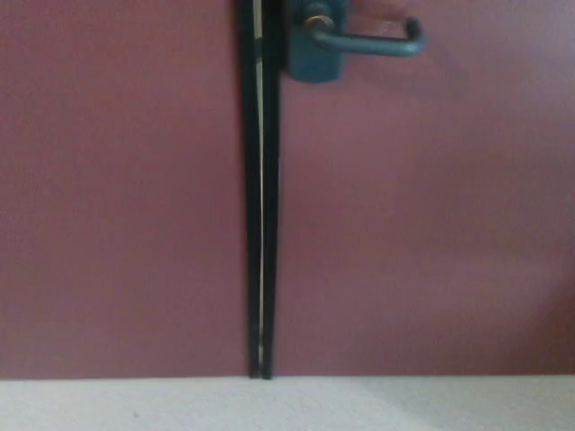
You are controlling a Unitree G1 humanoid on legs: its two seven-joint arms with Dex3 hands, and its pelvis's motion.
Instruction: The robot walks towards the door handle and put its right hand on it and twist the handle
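In the head view there is a dark red door on the right and another dark red door panel on the left, with a thin black gap running up and down between them. The door handle sits at the very top of the picture, just to the right of the gap. It is a dark lever that sticks out to the right and bends back at its end, and it is fixed on a dark plate with a small round bit near the top. At the bottom is a strip of pale floor. No hand of the robot shows here, not the right one and not the left one, so I cannot tell if the fingers are wide, narrow or holding anything, and I cannot say how far the handle is from the fingers. The handle looks untouched, so the reach and the twist are not yet done. What could go wrong: the handle is almost out of the picture at the top edge, so the right hand may come up where the camera cannot see well and miss the lever, hit the plate, or slip into the black gap beside it. The picture is also a bit blurry, which makes aiming harder
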